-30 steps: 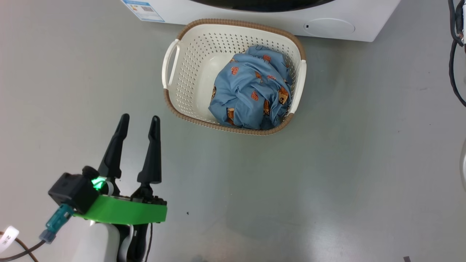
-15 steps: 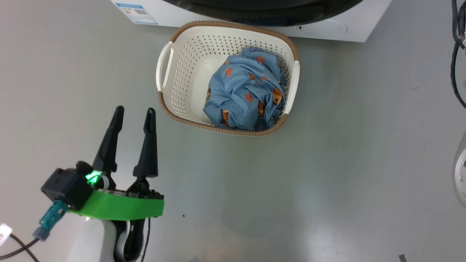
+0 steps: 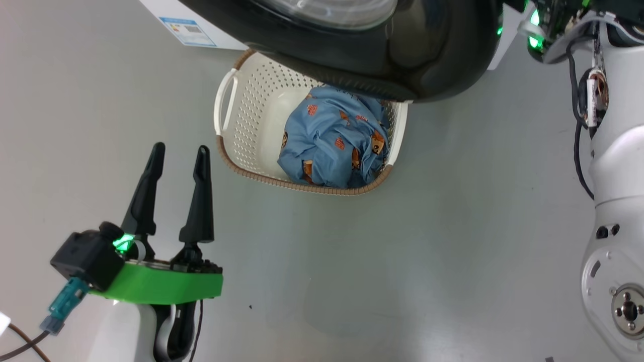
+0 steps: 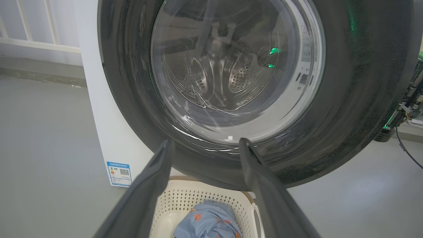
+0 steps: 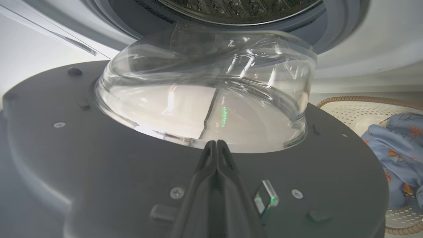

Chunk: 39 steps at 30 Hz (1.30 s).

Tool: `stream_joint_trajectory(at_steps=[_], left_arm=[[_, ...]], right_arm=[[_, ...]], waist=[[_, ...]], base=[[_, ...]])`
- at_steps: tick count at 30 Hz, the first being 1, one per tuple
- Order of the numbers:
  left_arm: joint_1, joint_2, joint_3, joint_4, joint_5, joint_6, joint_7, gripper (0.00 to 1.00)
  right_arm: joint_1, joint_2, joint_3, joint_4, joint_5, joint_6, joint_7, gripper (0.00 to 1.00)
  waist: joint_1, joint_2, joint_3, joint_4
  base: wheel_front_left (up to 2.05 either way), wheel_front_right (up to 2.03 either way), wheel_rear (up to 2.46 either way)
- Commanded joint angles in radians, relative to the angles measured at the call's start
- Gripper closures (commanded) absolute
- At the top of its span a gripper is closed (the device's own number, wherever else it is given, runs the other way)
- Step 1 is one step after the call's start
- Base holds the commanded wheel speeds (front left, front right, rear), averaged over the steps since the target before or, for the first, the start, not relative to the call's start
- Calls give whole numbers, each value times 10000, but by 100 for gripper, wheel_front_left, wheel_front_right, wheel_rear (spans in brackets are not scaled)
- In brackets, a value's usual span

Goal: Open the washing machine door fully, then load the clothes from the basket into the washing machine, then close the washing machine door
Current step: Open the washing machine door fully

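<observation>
The washing machine door (image 3: 402,60), glossy black, stands partly swung out over the far end of the basket (image 3: 236,166). The clothes (image 3: 332,146), blue with orange patches, lie bunched in the basket's right half. My left gripper (image 3: 180,148) is open and empty, low on the left, apart from the basket. Through its wrist view I see the door's outer face (image 4: 363,99) and the white washing machine (image 4: 99,115). My right gripper (image 5: 216,142) is shut, its tips at the door's inner side (image 5: 99,148) by the glass bowl (image 5: 205,82).
My right arm (image 3: 619,151) stands tall along the right edge with cables on it. A blue sticker (image 3: 186,31) marks the machine's lower left front. Open grey floor (image 3: 377,261) spreads in front of the basket. The steel drum (image 5: 238,6) shows above the door.
The door has swung outward and now overhangs the basket's far rim. My right arm has come into the head view at the right. The left gripper has kept its place and stays open.
</observation>
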Motion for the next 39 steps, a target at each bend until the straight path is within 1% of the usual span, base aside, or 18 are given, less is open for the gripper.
stream_joint_trajectory(at_steps=[1, 6, 7, 9, 12, 16, 20, 29, 35, 39], left_arm=[[-3, 204, 376, -338, 162, 50, -80, 0], [84, 204, 375, -320, 188, 49, -80, 0], [84, 204, 375, -320, 188, 49, -80, 0], [109, 204, 398, -350, 219, 60, -80, 0], [140, 204, 419, -357, 267, 67, -80, 0], [170, 204, 383, -340, 319, 67, -80, 0], [248, 204, 328, -302, 354, 68, -80, 0], [335, 204, 193, 222, 508, 177, -80, 0], [341, 204, 109, 428, 638, 263, -80, 0], [387, 204, 228, 519, 723, 433, -80, 0]], right_arm=[[180, 337, 78, -379, 148, 17, 378, 100], [735, 348, 604, -369, 959, 17, 1295, 100], [735, 348, 604, -369, 959, 17, 1295, 100], [926, 349, 956, -299, 1318, 17, 1570, 100], [1189, 350, 1641, -259, 1974, 17, 1778, 100], [1607, 350, 2879, -367, 2869, 17, 1822, 100], [2028, 351, 4098, -613, 3741, 17, 1486, 100], [2604, 351, 6623, -1028, 5495, 17, 176, 100], [2653, 351, 7921, -1059, 6488, 17, -556, 100], [2618, 351, 8667, -1088, 7160, 17, -1001, 100]], waist=[[0, 0, -97, -21], [0, 0, -369, -4], [0, 0, -369, -4], [0, 0, -460, 3], [0, 0, -583, 1], [0, 0, -698, 30], [0, 0, -789, 88], [0, 0, -926, 232], [0, 0, -1017, 326], [0, 0, -1080, 403]], base=[[0, 0, 0], [0, 0, 0], [0, 0, 0], [0, 0, 0], [0, 0, 0], [0, 0, 0], [0, 0, 0], [0, 0, 0], [0, 0, 0], [0, 0, 0]])
